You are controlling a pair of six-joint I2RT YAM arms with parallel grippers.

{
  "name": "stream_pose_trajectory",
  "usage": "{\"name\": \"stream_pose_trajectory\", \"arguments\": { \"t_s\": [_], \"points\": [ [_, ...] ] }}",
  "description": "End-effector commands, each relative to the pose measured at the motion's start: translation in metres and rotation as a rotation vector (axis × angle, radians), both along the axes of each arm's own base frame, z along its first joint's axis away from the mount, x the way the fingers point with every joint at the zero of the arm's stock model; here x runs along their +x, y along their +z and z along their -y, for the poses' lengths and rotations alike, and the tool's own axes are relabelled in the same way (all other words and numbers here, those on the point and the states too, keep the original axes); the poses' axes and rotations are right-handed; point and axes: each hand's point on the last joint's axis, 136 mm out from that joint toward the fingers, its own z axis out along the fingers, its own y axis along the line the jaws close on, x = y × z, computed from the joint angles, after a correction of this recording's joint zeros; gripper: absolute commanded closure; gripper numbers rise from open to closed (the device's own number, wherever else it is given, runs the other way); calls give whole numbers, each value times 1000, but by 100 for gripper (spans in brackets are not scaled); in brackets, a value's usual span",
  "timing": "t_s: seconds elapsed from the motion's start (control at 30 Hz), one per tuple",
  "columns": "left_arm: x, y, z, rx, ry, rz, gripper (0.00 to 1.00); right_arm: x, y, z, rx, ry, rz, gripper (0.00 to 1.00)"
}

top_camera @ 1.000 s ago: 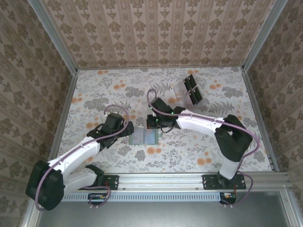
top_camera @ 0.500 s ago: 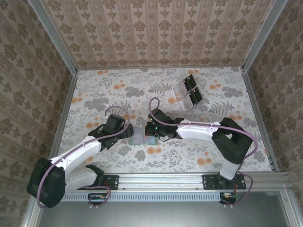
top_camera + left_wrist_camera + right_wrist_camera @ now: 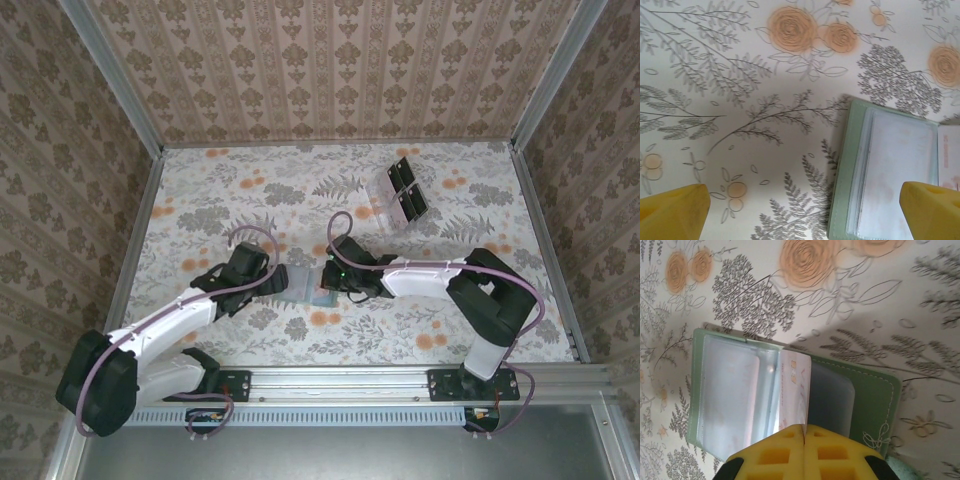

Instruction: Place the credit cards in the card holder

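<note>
1. The card holder (image 3: 300,285) lay open and flat on the flowered table (image 3: 230,190), a little toward 6 o'clock from the table's middle, between my two grippers.
2. My left gripper (image 3: 272,283) sat at 9 o'clock of the holder. Its jaws stood as wide apart as they go and gripped nothing.
3. In the left wrist view, the two yellow fingertips (image 3: 672,210) were far apart. The holder's clear-pocketed half lay toward the 3 o'clock fingertip, which overlapped that half's corner. Whether it touched, I could not tell.
4. My right gripper (image 3: 328,283) sat at 3 o'clock of the holder, reaching over its nearer half.
5. In the right wrist view, that gripper's yellow fingers (image 3: 775,452) were pressed together with no gap. They pinched the edge of one pale pinkish credit card (image 3: 795,390).
6. The card ran from my fingertips toward 12 o'clock, along the fold between the holder's two halves, against the edge of the clear pocket at 9 o'clock. How far it had entered the pocket, I could not tell.
7. The dull-green half with the stitched edge lay at 3 o'clock of the card.
8. A clear rack (image 3: 400,193) with dark squares stood well apart, at 1 o'clock of the holder.
</note>
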Motion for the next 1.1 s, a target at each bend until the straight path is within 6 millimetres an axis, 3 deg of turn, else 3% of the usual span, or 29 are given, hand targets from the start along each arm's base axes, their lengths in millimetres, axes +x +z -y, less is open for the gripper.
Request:
{"name": "stream_pose_trajectory", "arguments": {
  "t_s": [0.0,0.33,0.57,0.87,1.07],
  "points": [
    [1,2,18,-17,-80,7,0,-5,-18,32,-114,-6,-21,100],
    [8,-4,46,35,-165,-16,0,3,-26,32,-106,136,-50,100],
    [12,-12,52,53,-185,-30,0,9,-9,22,-41,162,-35,100],
    [7,-32,42,114,-172,-71,0,10,32,6,155,100,26,100],
    [0,-47,29,156,-135,-113,0,10,39,-1,233,42,83,100]
  ]
}}
